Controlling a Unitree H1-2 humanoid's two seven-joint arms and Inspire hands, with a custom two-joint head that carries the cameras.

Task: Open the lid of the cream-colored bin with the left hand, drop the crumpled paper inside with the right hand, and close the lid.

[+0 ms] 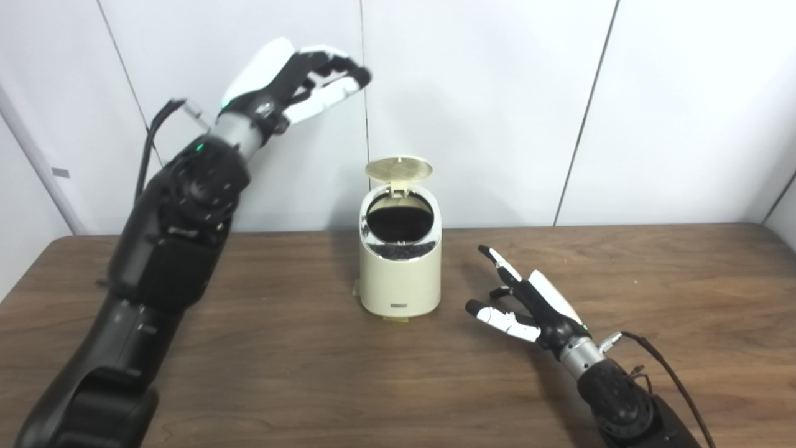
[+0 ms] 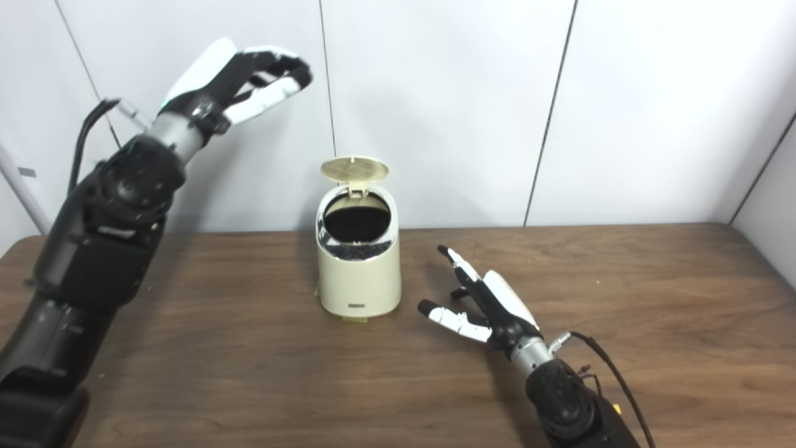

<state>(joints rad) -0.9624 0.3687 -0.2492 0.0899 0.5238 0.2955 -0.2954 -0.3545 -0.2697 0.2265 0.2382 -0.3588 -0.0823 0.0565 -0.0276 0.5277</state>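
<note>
Small cream-colored plastic bin [image 1: 400,274] left of empty, spread right hand [image 1: 525,302], round lid [image 1: 398,168] up; left hand [image 1: 292,81] raised, loosely curled, empty.

The bin [image 1: 400,261] stood on the table [image 1: 261,348], left of the right hand [image 1: 528,305], below and right of the raised left hand [image 1: 292,81].

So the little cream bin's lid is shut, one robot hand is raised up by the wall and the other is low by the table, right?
Not quite: the lid of the cream bin stands open, tipped up at the back, as the left eye view shows. The rest holds: the left robot hand is raised by the wall, the right robot hand low by the table.
</note>
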